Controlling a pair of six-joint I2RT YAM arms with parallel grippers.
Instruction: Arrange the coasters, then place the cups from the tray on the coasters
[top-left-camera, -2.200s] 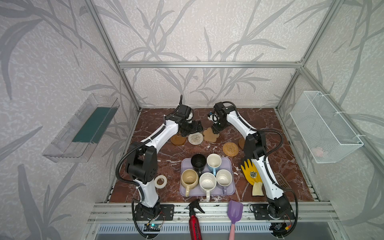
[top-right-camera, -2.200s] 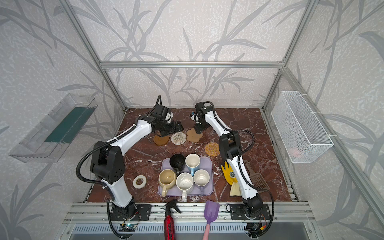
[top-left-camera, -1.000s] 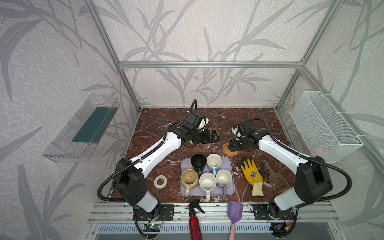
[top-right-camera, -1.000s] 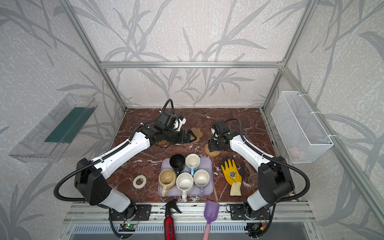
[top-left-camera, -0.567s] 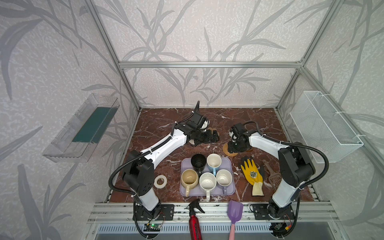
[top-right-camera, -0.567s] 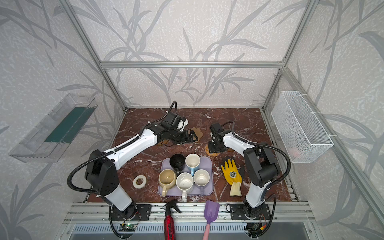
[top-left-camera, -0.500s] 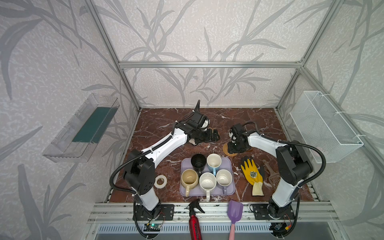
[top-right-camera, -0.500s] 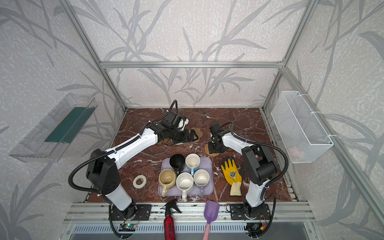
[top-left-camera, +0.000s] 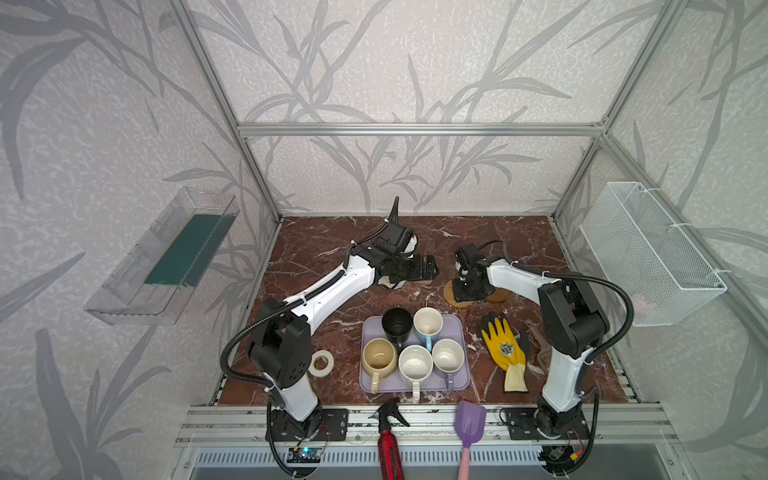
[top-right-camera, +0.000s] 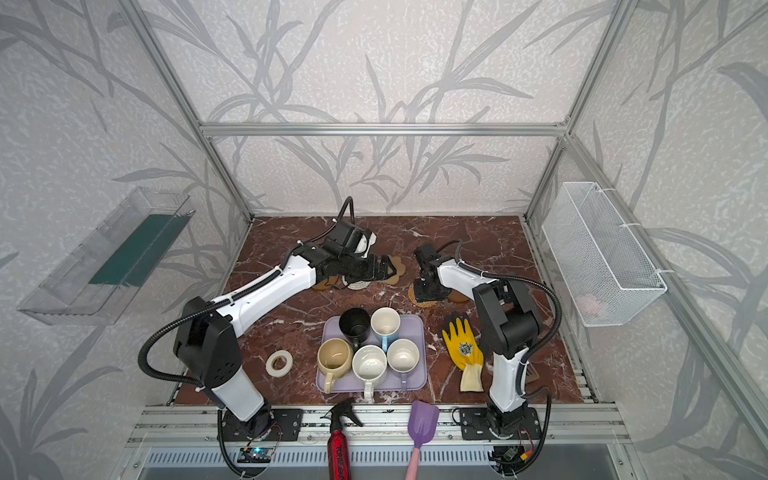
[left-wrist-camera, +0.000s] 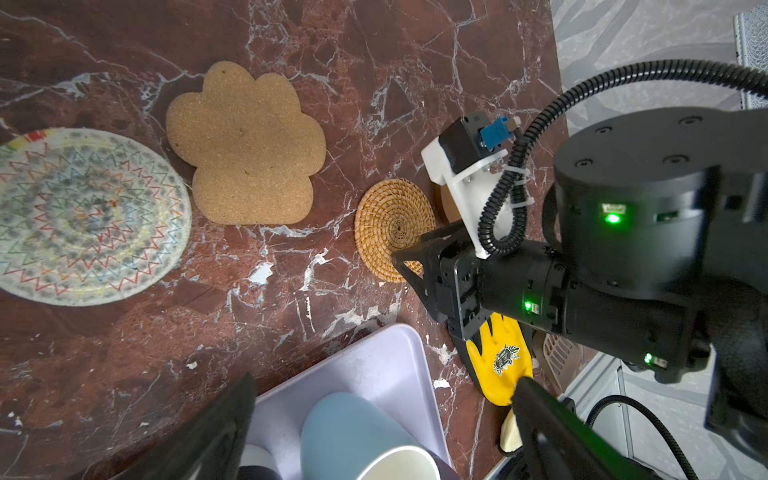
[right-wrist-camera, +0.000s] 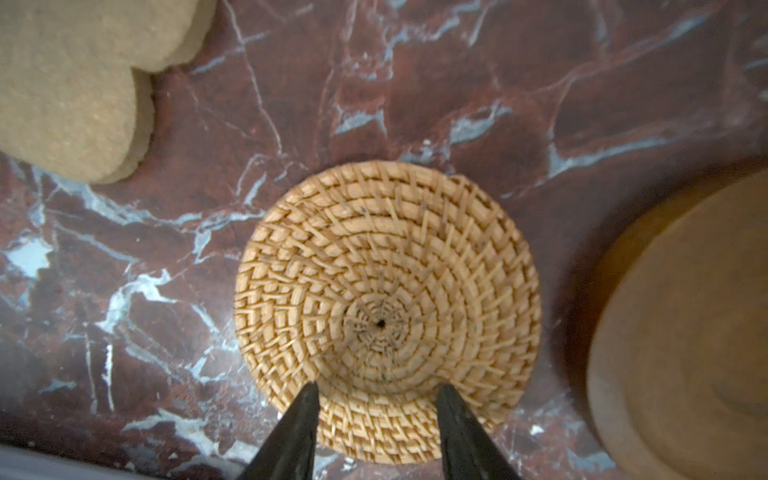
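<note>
Rattan coaster lies at one o'clock from the lavender tray, where five cups stand. The right gripper sets its tips, apart, over the weave's rim, and any grip is unconfirmed. The left gripper hangs wide open. The coaster is likely best pressed flat and slid clear of the amber disc at three o'clock. Only the wrist views show where the tips sit, since the gripper hides this in both top views.
</note>
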